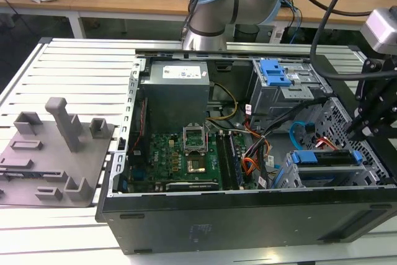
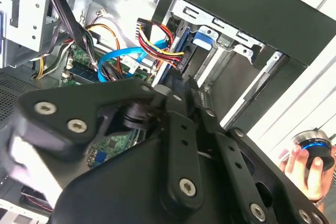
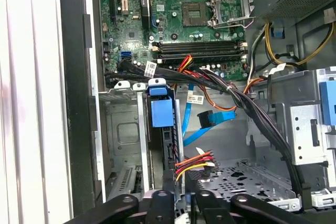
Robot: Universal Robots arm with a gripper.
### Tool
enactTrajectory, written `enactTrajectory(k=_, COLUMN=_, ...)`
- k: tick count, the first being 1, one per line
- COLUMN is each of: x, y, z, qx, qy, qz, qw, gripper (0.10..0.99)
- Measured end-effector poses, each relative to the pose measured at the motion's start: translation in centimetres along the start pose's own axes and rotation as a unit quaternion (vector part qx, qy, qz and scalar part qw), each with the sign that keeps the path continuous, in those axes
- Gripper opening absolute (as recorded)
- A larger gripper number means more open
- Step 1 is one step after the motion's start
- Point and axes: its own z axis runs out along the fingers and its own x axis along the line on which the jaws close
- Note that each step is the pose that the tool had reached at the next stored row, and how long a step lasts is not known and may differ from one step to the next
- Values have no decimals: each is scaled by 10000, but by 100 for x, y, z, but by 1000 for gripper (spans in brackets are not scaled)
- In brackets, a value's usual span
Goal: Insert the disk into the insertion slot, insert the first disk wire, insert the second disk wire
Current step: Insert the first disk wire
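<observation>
**Exterior view.** An open black desktop computer case (image 1: 248, 221) lies on its side on a pale slatted metal table (image 1: 80, 66). The disk (image 1: 325, 158), a flat grey hard drive framed by a bright blue plastic carrier, is seated in the insertion slot (image 1: 340, 122). This slot is a low cage of light grey perforated sheet metal at the case's near corner on the exterior view's right. The black gripper (image 1: 358, 130) hangs just above that cage. A taller grey cage with a blue latch (image 1: 276, 72) stands just beyond it. A grey moulded fixture plate (image 1: 56, 153) rests at the table's edge on the exterior view's left, just beside the case.

**Second wrist view.** The gripper's black linkage fills the foreground. A bundle of red, yellow and black wires (image 2: 157, 38) runs close to the gripper's tip. A flat blue data cable (image 2: 113, 59) loops over the green motherboard (image 2: 113, 145). Outside the case, a person's hand (image 2: 302, 169) rests on a round grey knob with a glowing blue ring (image 2: 315, 148).

**First wrist view.** The disk's blue carrier end stands between grey cage walls at the case's edge. The wire bundle drops toward the gripper (its far end is hidden). The claw is open only a little.
</observation>
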Motion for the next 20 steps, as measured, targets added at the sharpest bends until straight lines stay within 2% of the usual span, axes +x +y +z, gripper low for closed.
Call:
enactTrajectory(k=1, x=0, y=0, z=-1, qx=0, qy=0, qz=0, qw=10000, gripper=157)
enactTrajectory(k=2, x=0, y=0, z=-2, qx=0, qy=0, qz=0, qw=10000, gripper=106)
enactTrajectory(k=14, x=2, y=15, z=6, qx=0, qy=1, qz=0, qw=10000, gripper=106)
enactTrajectory(k=16, x=5, y=50, z=20, qx=0, qy=1, qz=0, qw=10000, gripper=106)
enactTrajectory(k=20, x=17, y=174, z=35, qx=0, qy=1, qz=0, qw=10000, gripper=106)
